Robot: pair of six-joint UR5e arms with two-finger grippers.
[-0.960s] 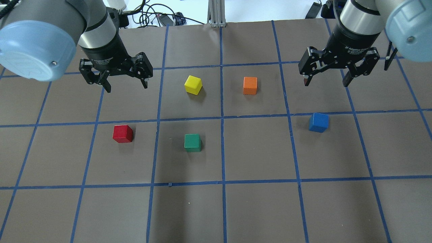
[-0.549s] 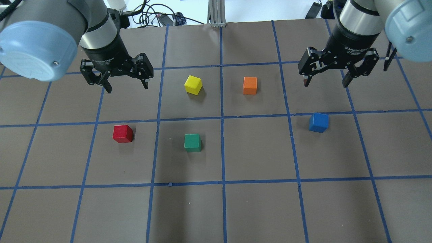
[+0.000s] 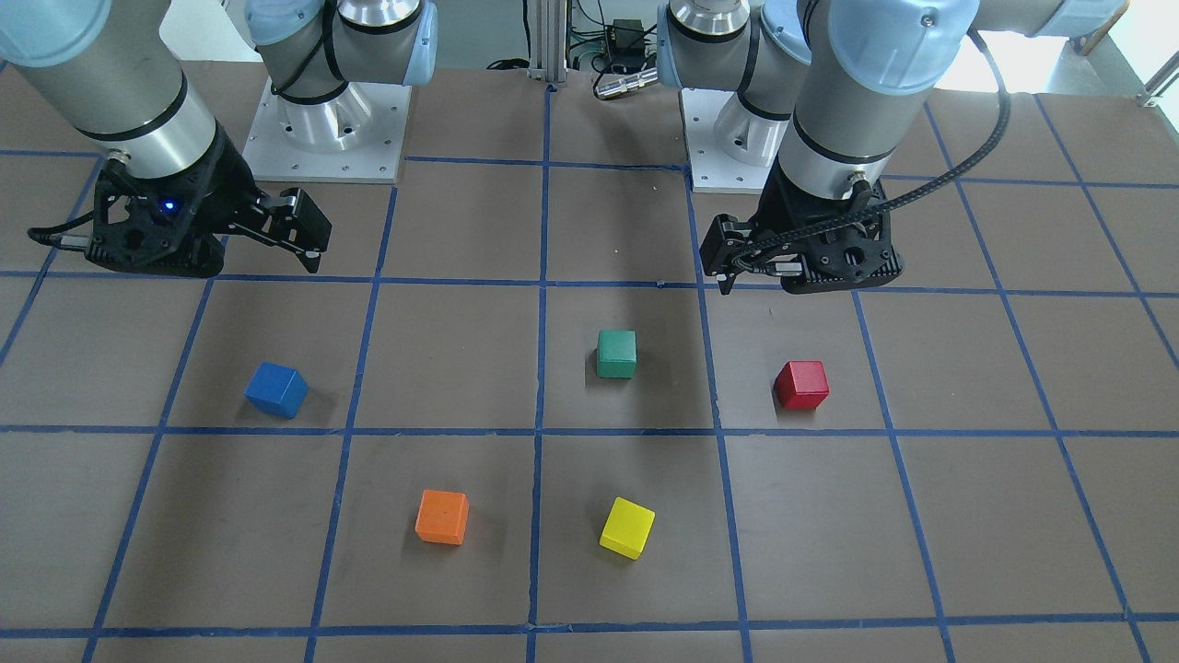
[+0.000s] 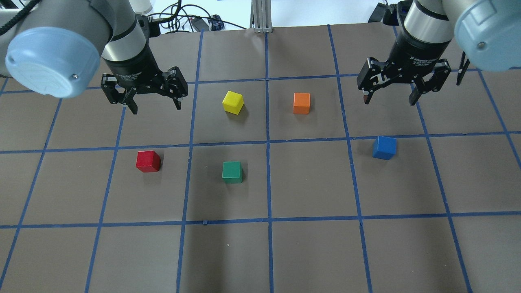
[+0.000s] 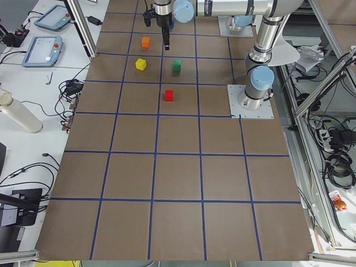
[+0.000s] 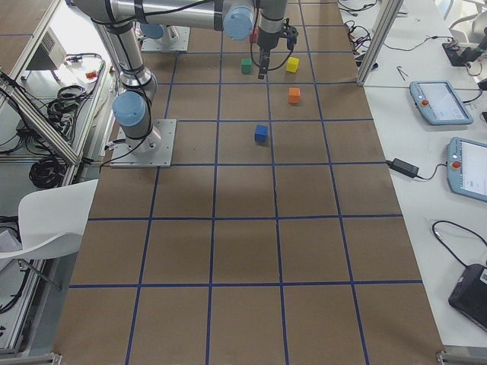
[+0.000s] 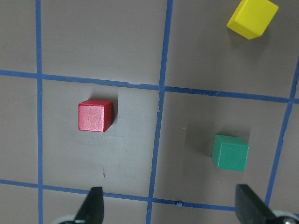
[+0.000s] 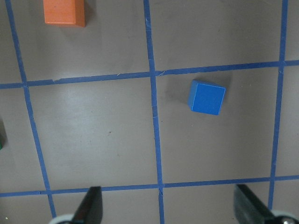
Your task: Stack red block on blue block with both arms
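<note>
While my two grippers hang in the air above the brown tabletop (image 4: 309, 252), neither one holds anything. My left gripper (image 4: 155, 106) is spread wide, its two black fingers pointing down with a bare gap between them, and it touches no block. The red block (image 4: 148, 161) sits flat on the tabletop on my left side, inside one square of the blue tape grid (image 4: 267, 179). In the left wrist view it lies ahead of the gripper, nearer the fingertip (image 7: 95, 205) at that view's left edge than the other, and well apart from both. The green block (image 4: 232, 171) rests in the next square toward the middle. The yellow block (image 4: 233, 102) lies in the square beyond it, turned at an angle to the tape lines. My right gripper (image 4: 389, 101) is likewise released, fingers wide apart and grasping nothing, with a small blue light (image 3: 167, 205) glowing on its body. The blue block (image 4: 384, 147) sits on the tabletop on my right side, slightly rotated against the grid, near a tape line and apart from the gripper. The orange block (image 4: 301, 103) lies in the square beside the yellow one, toward my right. All five blocks stand alone, well apart from one another, and the green block's square and one more square lie between the red block and the blue block.
</note>
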